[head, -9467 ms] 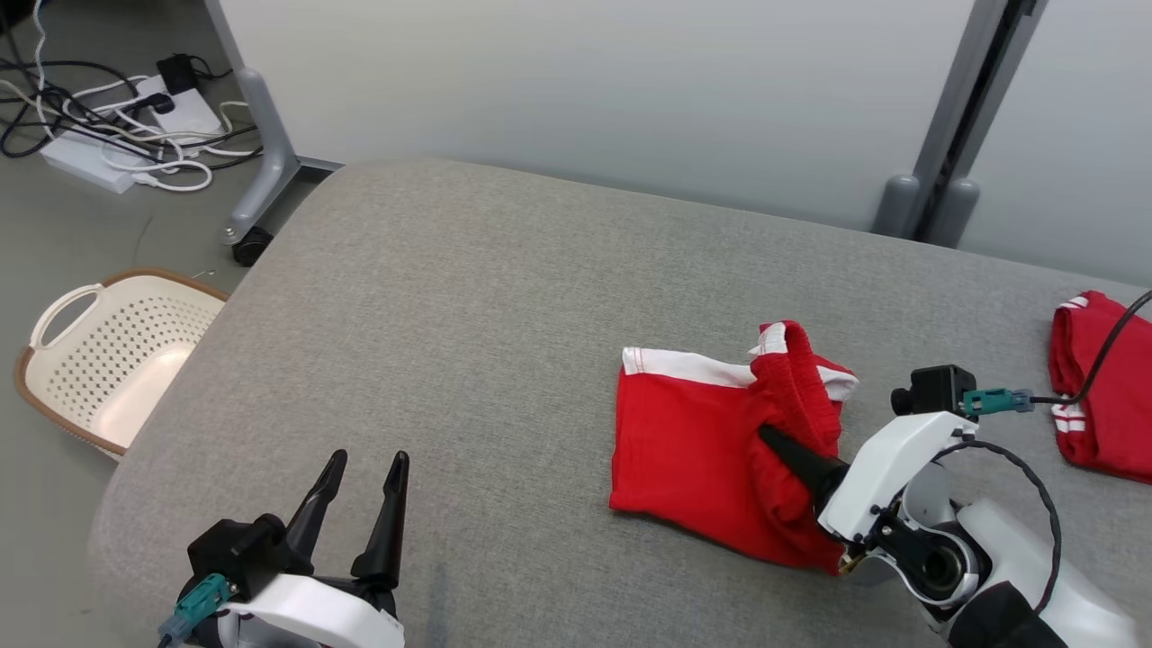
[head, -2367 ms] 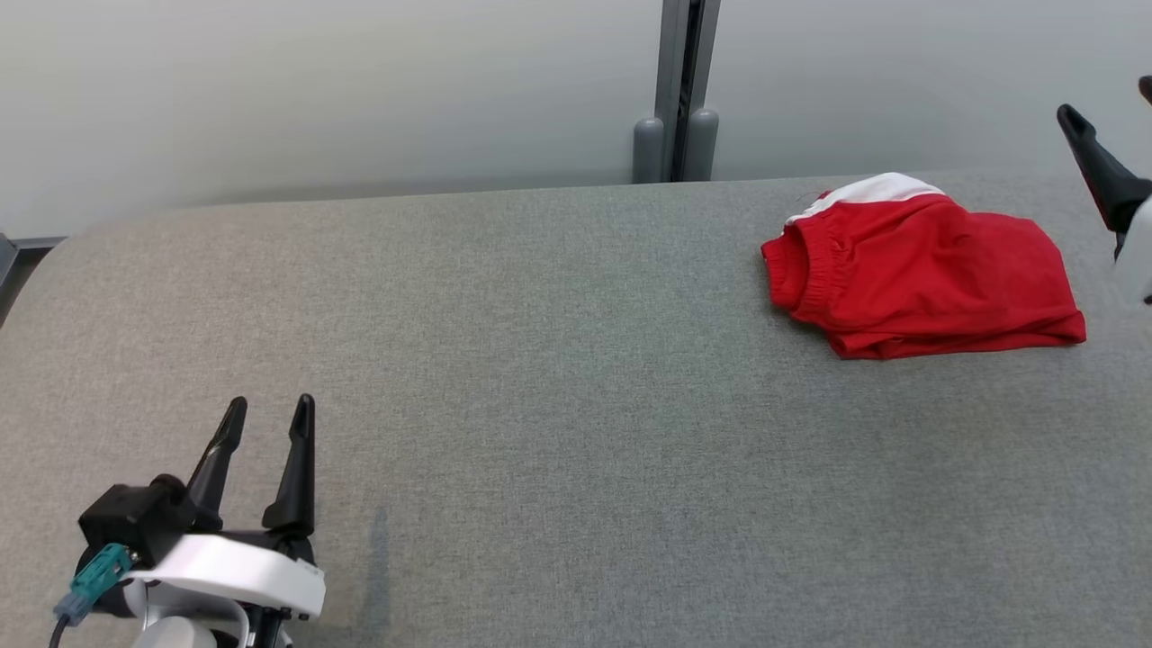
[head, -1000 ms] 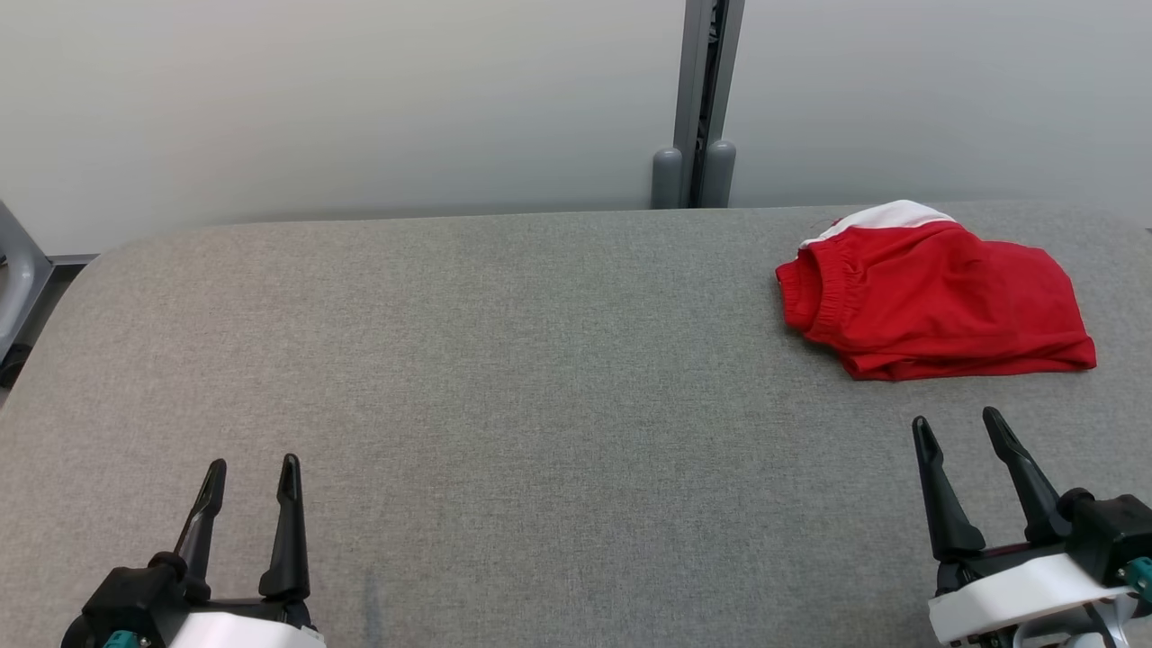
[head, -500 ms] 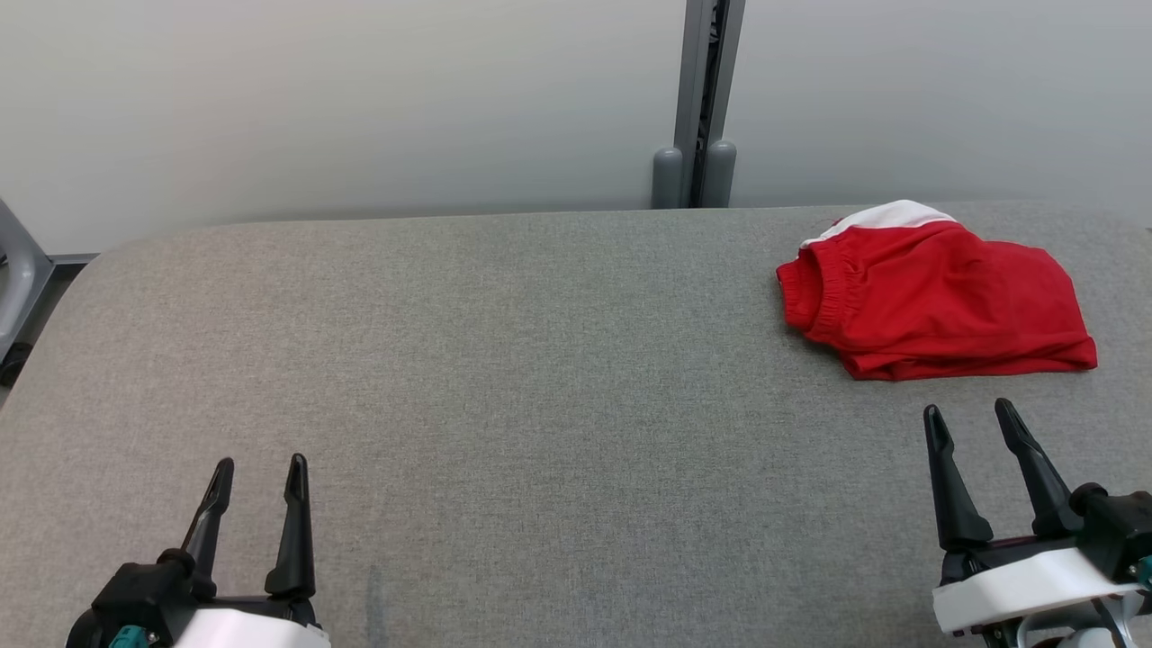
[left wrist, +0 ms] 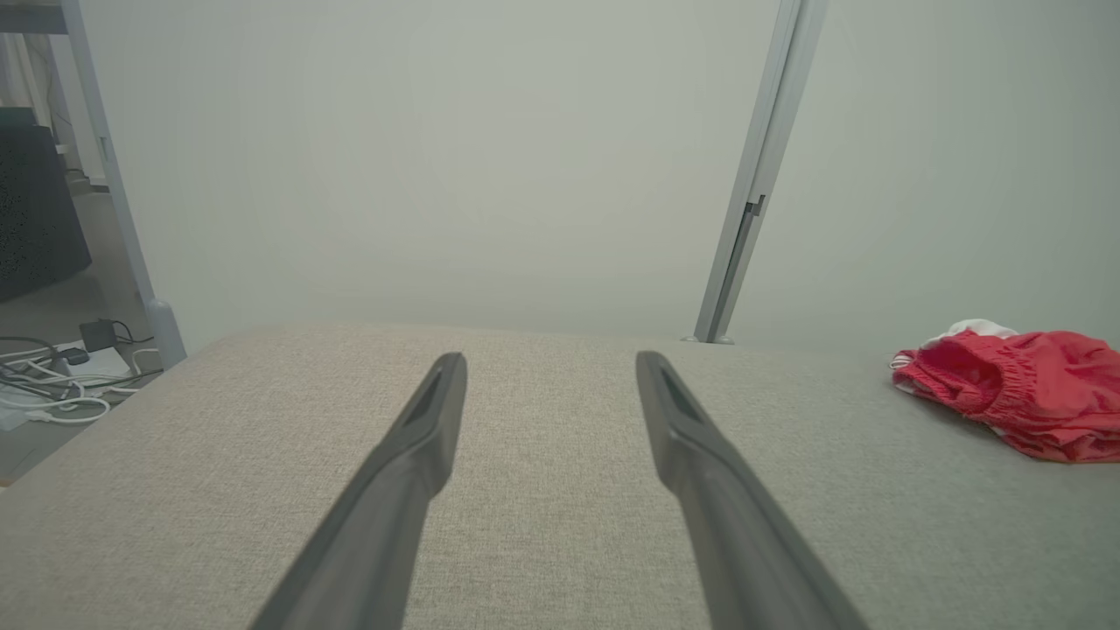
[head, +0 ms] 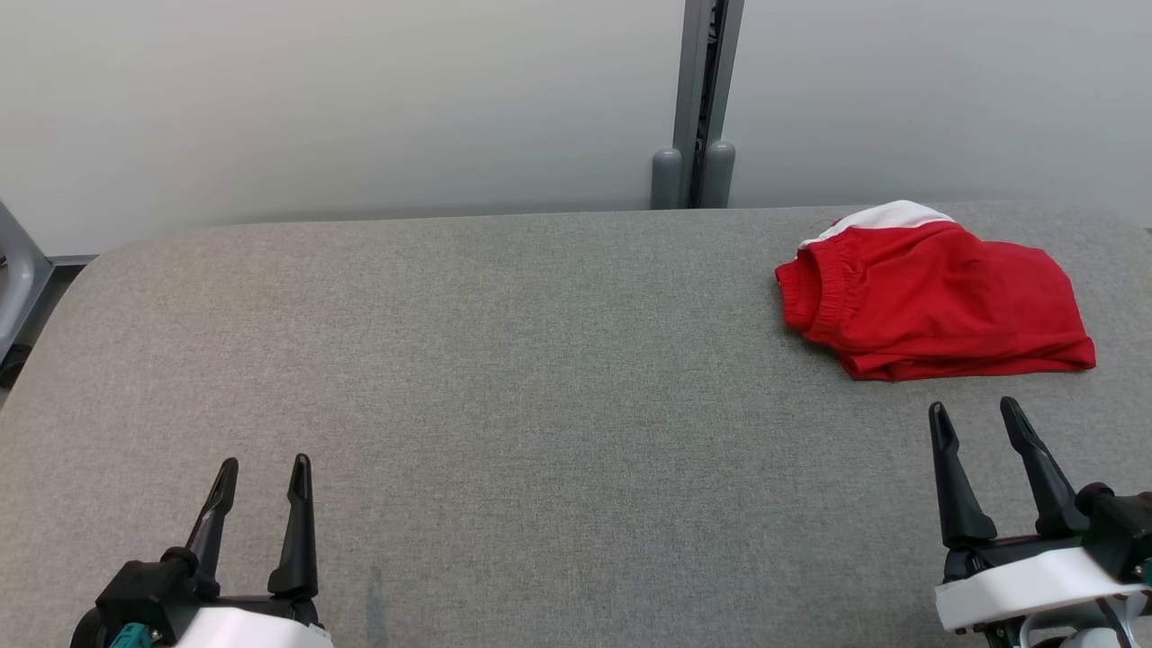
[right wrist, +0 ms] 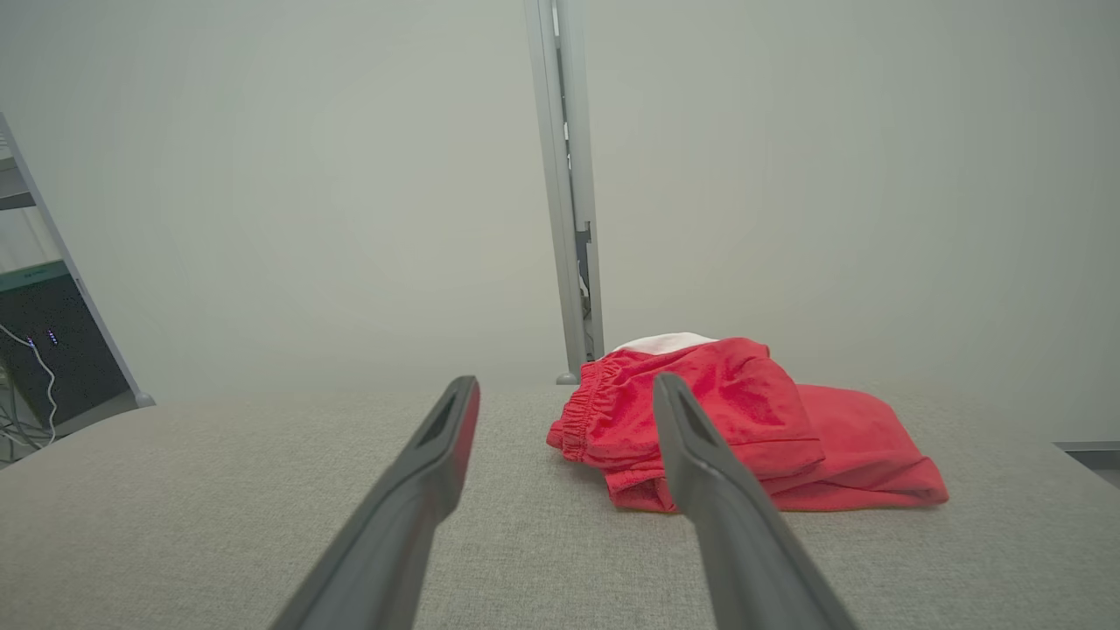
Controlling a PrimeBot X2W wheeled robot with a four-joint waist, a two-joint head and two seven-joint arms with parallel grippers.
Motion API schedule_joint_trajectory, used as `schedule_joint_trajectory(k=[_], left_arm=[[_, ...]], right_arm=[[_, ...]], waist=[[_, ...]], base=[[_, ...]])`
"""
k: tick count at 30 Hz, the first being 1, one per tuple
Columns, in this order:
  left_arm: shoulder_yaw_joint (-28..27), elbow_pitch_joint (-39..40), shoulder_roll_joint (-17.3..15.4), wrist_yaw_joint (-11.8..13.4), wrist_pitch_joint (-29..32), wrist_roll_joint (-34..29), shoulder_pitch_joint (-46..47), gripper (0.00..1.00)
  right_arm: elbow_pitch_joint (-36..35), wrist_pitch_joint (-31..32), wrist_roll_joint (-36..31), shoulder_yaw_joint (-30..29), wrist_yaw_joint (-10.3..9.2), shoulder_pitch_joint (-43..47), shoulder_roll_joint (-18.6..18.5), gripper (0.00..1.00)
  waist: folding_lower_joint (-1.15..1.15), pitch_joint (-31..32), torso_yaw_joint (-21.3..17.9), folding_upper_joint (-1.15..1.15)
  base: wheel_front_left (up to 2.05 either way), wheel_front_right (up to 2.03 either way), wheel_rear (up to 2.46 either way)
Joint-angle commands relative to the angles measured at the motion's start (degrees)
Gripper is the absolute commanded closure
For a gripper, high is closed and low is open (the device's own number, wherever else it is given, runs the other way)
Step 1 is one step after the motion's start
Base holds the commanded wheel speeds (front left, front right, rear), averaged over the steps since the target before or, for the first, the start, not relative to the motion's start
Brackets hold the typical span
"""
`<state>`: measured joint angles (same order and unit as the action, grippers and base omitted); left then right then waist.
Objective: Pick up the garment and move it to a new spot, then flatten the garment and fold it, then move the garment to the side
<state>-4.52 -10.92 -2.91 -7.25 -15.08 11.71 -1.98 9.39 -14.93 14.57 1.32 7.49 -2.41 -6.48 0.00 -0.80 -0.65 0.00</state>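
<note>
The garment (head: 936, 301) is a pair of red shorts with a white band, folded into a loose stack at the far right of the grey padded table (head: 540, 360). Its elastic waistband faces left. My right gripper (head: 975, 412) stands open at the lower right, a short way in front of the garment and apart from it, nothing between its fingers. My left gripper (head: 264, 466) is open and empty at the lower left. The right wrist view has the garment (right wrist: 770, 429) just beyond the open fingers (right wrist: 437, 455). In the left wrist view the garment (left wrist: 1024, 389) lies far off to the right.
A pale wall with a grey upright post (head: 697, 99) runs behind the table's far edge. Cables and a power strip (left wrist: 61, 376) lie on the floor past the table's left end, beside a grey frame leg (head: 13, 279).
Over the last second both grippers have kept almost still and stayed open. The garment has not moved. Earlier the right gripper was up beside the garment, and it has since come down to the lower right.
</note>
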Motion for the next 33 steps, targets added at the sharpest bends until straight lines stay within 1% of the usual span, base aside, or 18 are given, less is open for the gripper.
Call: schedule_joint_trajectory(k=[1,27,28,32,33], left_arm=[[-0.1,0.0,-0.1,-0.2,-0.1,-0.3,0.9,0.0],[1.0,-1.1,-0.3,-0.3,-0.1,0.5,1.7,0.0],[1.2,-1.1,-0.4,-0.3,-0.1,0.6,1.7,1.0],[1.2,-2.8,0.4,-0.2,0.2,0.8,0.1,1.0],[0.9,-3.0,0.4,-0.2,0.7,1.8,0.4,1.0]], right_arm=[[-0.4,-0.4,0.1,-0.2,0.02,-0.2,-0.2,0.0],[1.1,-0.4,0.6,0.5,0.02,-0.5,-0.3,0.0],[1.1,-0.4,0.7,0.5,0.02,-0.6,-0.3,1.0],[2.6,0.3,0.7,1.1,0.0,0.8,1.0,1.0],[2.6,0.6,1.8,1.1,0.0,0.7,1.0,1.0]], waist=[[0.0,0.0,0.0,0.0],[0.0,-0.3,-0.1,0.0],[0.0,-0.3,-0.2,0.0],[0.0,-0.3,-0.1,0.0],[0.0,-0.3,-0.1,0.0]], base=[[0.0,0.0,0.0],[0.0,0.0,0.0],[0.0,0.0,0.0],[0.0,0.0,0.0],[0.0,0.0,0.0]])
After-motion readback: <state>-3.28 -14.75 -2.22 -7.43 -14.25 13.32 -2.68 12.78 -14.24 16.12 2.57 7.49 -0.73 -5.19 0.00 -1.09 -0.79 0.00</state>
